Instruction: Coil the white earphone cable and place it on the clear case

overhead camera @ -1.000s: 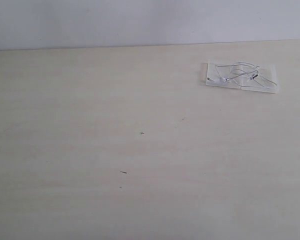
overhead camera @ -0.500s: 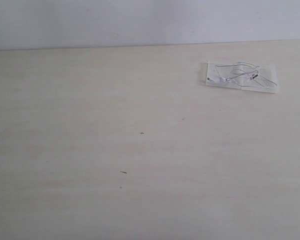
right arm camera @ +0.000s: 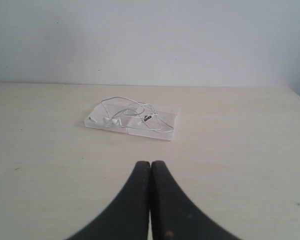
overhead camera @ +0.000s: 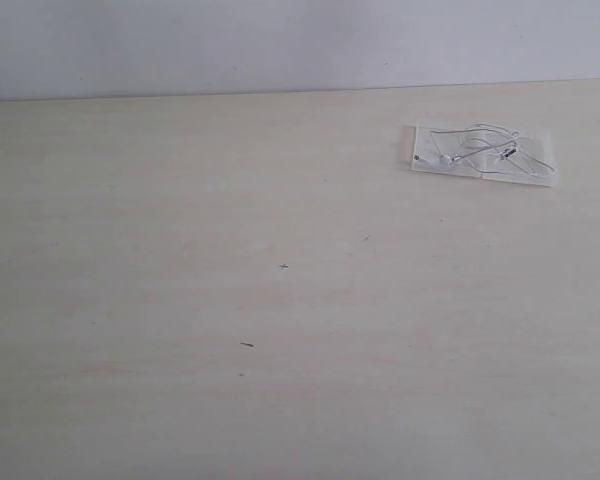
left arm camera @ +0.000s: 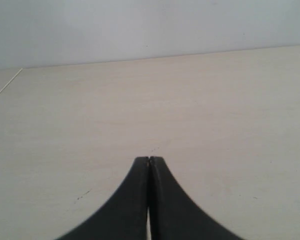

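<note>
The white earphone cable (overhead camera: pixel 477 146) lies in a loose bundle on top of the clear case (overhead camera: pixel 530 175) at the far right of the table in the exterior view. The right wrist view shows the same bundled cable (right arm camera: pixel 131 114) resting on the case (right arm camera: pixel 167 134), well ahead of my right gripper (right arm camera: pixel 150 163), which is shut with nothing in it. My left gripper (left arm camera: pixel 149 159) is shut and empty over bare table; the cable and the case do not show in the left wrist view. Neither gripper appears in the exterior view.
A pale wooden table (overhead camera: pixel 280 300) meets a plain white wall at the back. A few small dark specks (overhead camera: pixel 247 345) mark the tabletop. The table's corner edge (left arm camera: pixel 5 86) shows in the left wrist view.
</note>
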